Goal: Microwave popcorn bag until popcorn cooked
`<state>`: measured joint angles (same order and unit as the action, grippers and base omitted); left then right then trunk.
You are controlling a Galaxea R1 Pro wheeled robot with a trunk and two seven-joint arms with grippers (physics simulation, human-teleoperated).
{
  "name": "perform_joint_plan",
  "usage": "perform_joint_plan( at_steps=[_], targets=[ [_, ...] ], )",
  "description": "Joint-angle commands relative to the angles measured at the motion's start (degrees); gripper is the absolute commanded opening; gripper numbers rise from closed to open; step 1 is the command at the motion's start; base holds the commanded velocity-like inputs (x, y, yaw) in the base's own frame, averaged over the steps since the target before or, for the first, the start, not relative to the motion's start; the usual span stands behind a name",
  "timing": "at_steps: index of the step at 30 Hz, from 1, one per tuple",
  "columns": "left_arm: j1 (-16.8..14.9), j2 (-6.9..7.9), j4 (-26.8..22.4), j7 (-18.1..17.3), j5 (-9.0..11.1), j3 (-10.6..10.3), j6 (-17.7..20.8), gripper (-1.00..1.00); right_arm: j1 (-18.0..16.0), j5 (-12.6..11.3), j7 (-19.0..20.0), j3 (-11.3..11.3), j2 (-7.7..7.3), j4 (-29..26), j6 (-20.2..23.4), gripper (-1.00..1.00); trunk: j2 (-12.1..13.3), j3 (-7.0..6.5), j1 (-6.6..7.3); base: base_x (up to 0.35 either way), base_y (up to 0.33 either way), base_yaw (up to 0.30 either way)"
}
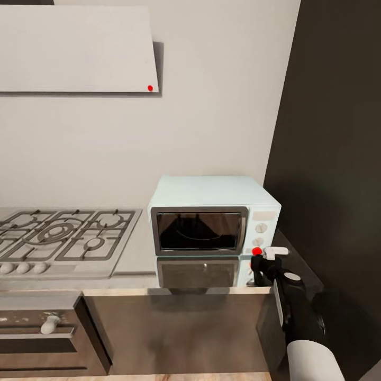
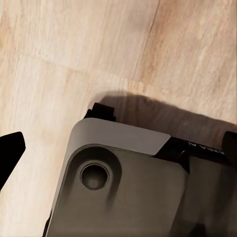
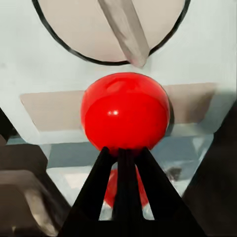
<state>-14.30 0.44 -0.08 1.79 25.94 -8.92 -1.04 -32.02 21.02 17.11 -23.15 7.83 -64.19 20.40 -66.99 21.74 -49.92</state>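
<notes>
The mint-blue microwave (image 1: 211, 191) stands on the grey countertop (image 1: 138, 254) with its dark glass door closed. My right gripper (image 1: 257, 260) is at the bottom of the cream control panel, below the two knobs. In the right wrist view its fingers (image 3: 123, 168) are pressed together, and their tips touch the red dot (image 3: 126, 116) under the lower knob (image 3: 113, 24). My left gripper (image 2: 123, 143) hangs open over the wood floor (image 2: 74, 44), holding nothing. The popcorn bag and popcorn are hidden; the dark glass does not reveal what is inside.
A gas hob (image 1: 58, 238) lies left of the microwave, under a white hood (image 1: 74, 47). A tall dark cabinet (image 1: 338, 159) rises close on the right. Dark cabinet fronts and a built-in oven (image 1: 37, 333) sit below the worktop. Part of my base (image 2: 128, 187) is beneath the left gripper.
</notes>
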Motion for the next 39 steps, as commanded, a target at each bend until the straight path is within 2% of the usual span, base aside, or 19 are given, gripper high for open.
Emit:
perform_joint_plan(
  at_steps=[1, 6, 14, 22, 27, 33, 35, 36, 37, 39],
  targets=[
    [-0.03, 0.00, 0.00, 0.14, 0.43, -0.49, -0.11, 1.00, -0.06, 0.60, 0.56, -0.23, 0.08, 0.39, 0.13, -1.00, -0.04, 0.07, -0.02, 0.173, 0.000, 0.000],
    [-0.03, 0.00, 0.00, 0.14, 0.43, -0.49, -0.11, 1.00, -0.06, 0.88, -0.24, -0.23, -0.10, 1.99, -0.01, -1.00, -0.04, 0.07, -0.02, 0.143, 0.000, 0.000],
    [-0.03, -0.18, 0.00, 0.21, 0.45, -0.49, -0.11, 1.00, -0.06, 1.04, -0.14, -0.33, -0.28, 1.27, 0.24, -1.00, -0.04, 0.07, -0.02, -0.016, 0.000, 0.000],
    [-0.03, -0.35, 0.00, 0.32, 0.52, -0.49, -0.11, 1.00, -0.06, 1.10, -0.02, -0.12, -0.12, 0.67, 0.37, -1.00, -0.04, 0.07, -0.02, -0.319, 0.000, 0.000],
    [-0.03, -0.35, 0.00, 0.32, 0.50, -0.49, -0.11, 1.00, -0.06, 1.12, 0.26, -0.06, 0.07, -0.96, 3.27, -1.00, -0.04, 0.07, -0.02, -0.345, 0.000, 0.000],
    [-0.03, -0.35, 0.00, 0.32, 0.44, -0.49, -0.11, 1.00, -0.06, 1.05, 0.46, 0.03, 0.16, -1.91, 3.68, -1.00, -0.04, 0.07, -0.02, -0.345, 0.000, 0.000],
    [-0.03, -0.44, 0.00, 0.32, 0.38, -0.49, -0.11, 1.00, -0.09, 1.00, 0.64, 0.03, 0.22, -4.55, 3.70, -1.00, -0.04, 0.07, -0.02, -0.344, 0.000, 0.000],
    [-0.03, -0.43, 0.00, 0.32, 0.36, -0.49, -0.11, 1.00, 0.30, 0.83, 1.06, 0.03, 0.24, -9.45, 3.59, -1.00, -0.04, 0.07, -0.02, -0.344, 0.000, 0.000],
    [-0.03, -0.45, 0.00, 0.32, 0.35, -0.49, -0.11, 1.00, 1.86, 0.72, 1.33, 0.03, 0.25, -13.03, 3.63, -1.00, -0.04, 0.07, -0.02, -0.344, 0.000, 0.000],
    [-0.03, -0.38, 0.00, 0.32, 0.34, -0.49, -0.11, 1.00, 6.61, 0.58, 1.58, 0.03, 0.23, -16.40, 3.79, -1.00, -0.04, 0.07, -0.02, -0.345, 0.000, 0.000]
  ],
)
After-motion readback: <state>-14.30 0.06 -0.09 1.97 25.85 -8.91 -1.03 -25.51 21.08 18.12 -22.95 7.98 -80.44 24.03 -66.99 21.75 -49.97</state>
